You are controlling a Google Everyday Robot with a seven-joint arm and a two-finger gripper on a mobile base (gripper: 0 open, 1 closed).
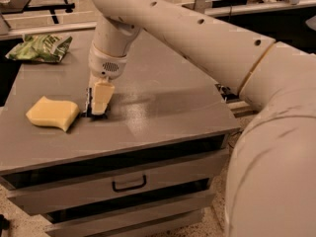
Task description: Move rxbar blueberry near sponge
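Observation:
The sponge (pixel 52 113) is a thick pale yellow block lying on the front left of the grey table (pixel 163 88). My gripper (pixel 95 108) points down just right of the sponge and is opening to release the rxbar blueberry (pixel 89 102). The bar shows only as a thin dark edge beside the pale yellow finger (pixel 101 98). Its lower end is at or just above the tabletop, a short gap from the sponge's right side.
A crinkled green chip bag (pixel 39 47) lies at the table's back left corner. The table has drawers in front, with a dark handle (pixel 129 184). My large white arm (pixel 197 33) crosses above the table's right half.

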